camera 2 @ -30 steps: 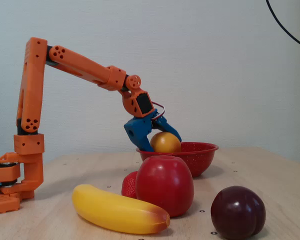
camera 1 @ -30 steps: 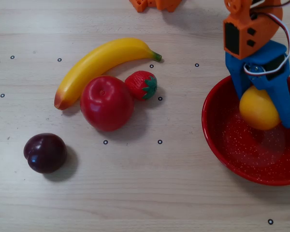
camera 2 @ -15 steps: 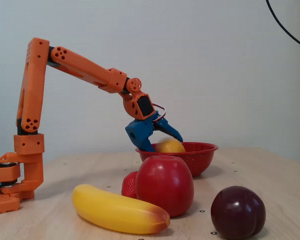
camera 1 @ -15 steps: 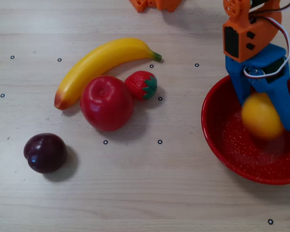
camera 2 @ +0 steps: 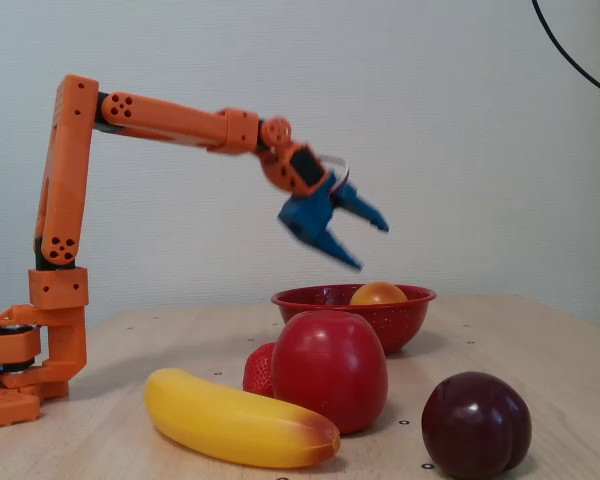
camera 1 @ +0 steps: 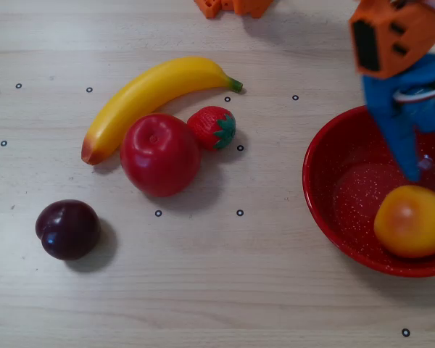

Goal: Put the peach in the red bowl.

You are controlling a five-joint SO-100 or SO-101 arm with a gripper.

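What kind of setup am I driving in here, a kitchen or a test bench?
Likely a test bench, not a kitchen: a bare wooden table printed with small ring markers, a plain white wall, and toy-looking fruit such as the banana laid out.

A glossy red round bowl, flecked inside with fine white speckles, holds a smooth round yellow-orange peach with a deeper orange blush. At nine o'clock from the bowl in the overhead view sits a big shiny red apple. A yellow banana with an orange-brown end and green tip lies at eleven o'clock from the apple, and a red strawberry with a green cap at two o'clock. A dark purple plum has pale highlights. The arm is orange, its two-finger gripper blue. The table is pale wood grain dotted with small black rings.
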